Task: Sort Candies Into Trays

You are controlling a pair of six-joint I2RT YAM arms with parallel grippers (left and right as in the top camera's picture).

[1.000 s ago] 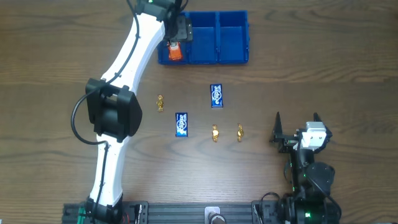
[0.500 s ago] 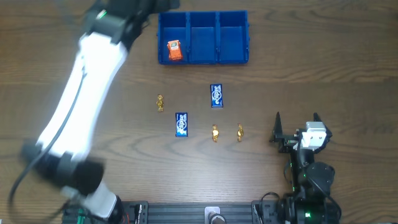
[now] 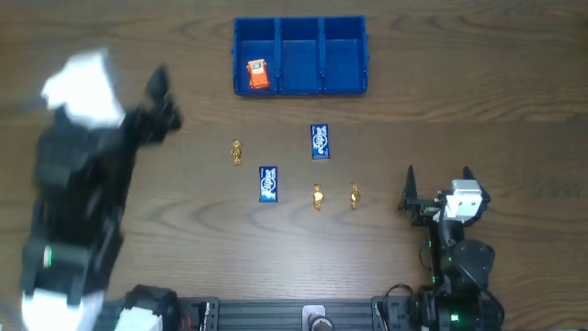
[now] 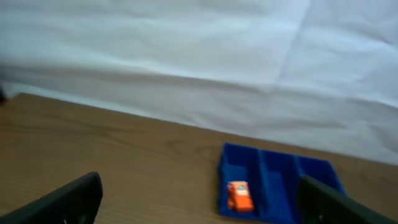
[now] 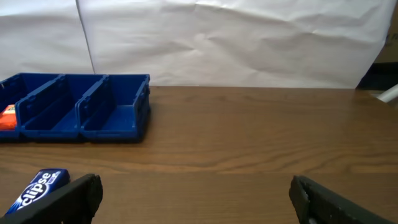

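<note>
Broadly, the wooden table [image 3: 478, 92] spreads across the whole top view; the left arm [image 3: 78, 184] takes up the left side of that frame, and the left gripper [image 3: 165, 101] sits toward the upper left, over bare wood and well apart from the tray; in the left wrist view its fingers [image 4: 68, 199] stand at the two lower corners, spread wide with nothing between them. Next, the blue tray [image 3: 300, 89] lies at the upper middle, with three compartments side by side; behind it in the wrist views hangs a white sheet [image 5: 236, 37]. The right arm [image 3: 455, 257] stands at the lower right; the right gripper [image 3: 438, 179] is likewise wide open and holds nothing, its fingers [image 5: 74, 196] apart at the lower corners of the right wrist view.

Two wrapped bars lie in the middle of the frame: the upper blue packet [image 3: 319, 142] below the tray's middle compartment; the lower blue packet [image 3: 267, 184] farther down and to the left. The orange candy [image 3: 258, 75] rests in the tray's left compartment. Smallest, the left gold candy [image 3: 237, 152] lies above and left of the lower packet; the middle gold candy [image 3: 317, 197] and the right gold candy [image 3: 354, 195] lie near each other, to the right of that packet.
</note>
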